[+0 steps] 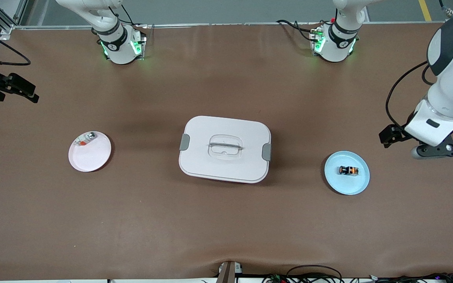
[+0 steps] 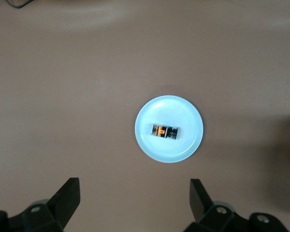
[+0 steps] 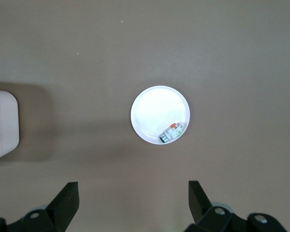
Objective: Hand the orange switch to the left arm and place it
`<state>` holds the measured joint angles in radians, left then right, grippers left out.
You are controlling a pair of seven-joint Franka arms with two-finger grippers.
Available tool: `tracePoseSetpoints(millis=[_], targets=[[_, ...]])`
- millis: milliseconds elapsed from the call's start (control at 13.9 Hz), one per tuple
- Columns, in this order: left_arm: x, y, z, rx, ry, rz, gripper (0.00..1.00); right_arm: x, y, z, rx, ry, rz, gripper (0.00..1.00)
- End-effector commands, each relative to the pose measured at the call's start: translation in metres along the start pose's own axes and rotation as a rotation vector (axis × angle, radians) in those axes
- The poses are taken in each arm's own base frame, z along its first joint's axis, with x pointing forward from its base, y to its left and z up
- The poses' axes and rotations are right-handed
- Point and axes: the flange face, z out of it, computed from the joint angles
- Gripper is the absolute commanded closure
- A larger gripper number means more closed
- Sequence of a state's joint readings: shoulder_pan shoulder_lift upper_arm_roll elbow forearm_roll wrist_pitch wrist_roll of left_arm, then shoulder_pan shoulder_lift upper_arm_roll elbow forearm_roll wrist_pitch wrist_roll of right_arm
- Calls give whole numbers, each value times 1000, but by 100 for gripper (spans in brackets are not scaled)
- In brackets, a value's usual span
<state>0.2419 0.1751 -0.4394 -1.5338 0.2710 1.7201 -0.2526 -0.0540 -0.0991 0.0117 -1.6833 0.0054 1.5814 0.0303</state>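
The orange switch (image 1: 348, 170) lies on a light blue plate (image 1: 347, 184) toward the left arm's end of the table; it also shows in the left wrist view (image 2: 165, 131). The white box (image 1: 225, 148) with grey side clips stands at the table's middle, and its corner shows in the right wrist view (image 3: 2, 125). My left gripper (image 2: 134, 187) is open and empty, high over the table beside the blue plate (image 2: 183, 111). My right gripper (image 3: 133, 189) is open and empty, high over the table near a pale pink plate (image 3: 154, 108).
The pale pink plate (image 1: 89, 157) toward the right arm's end holds a small silvery-clear piece with a red bit (image 1: 86, 138), also seen in the right wrist view (image 3: 172, 132). Cables lie along the table edge nearest the front camera.
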Motion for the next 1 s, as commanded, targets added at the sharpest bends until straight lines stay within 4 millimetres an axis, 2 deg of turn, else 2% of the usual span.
tracePoseSetpoints(millis=[0,143,358,645,932], targets=[[-17,-12,-25,-35,-19,23,0,-4,3,-7,12,3,1,0],[-25,-24,-35,-57,-35,28,0,-4,2,-6,14,1,-1,0],[-41,-30,-54,-94,-51,22,0,-4,2,-6,12,1,-1,0],[-58,-28,-73,-94,-49,28,0,-4,2,-6,12,1,-1,0],[-64,-29,-77,-116,-62,25,0,-4,2,-6,12,3,-1,0]])
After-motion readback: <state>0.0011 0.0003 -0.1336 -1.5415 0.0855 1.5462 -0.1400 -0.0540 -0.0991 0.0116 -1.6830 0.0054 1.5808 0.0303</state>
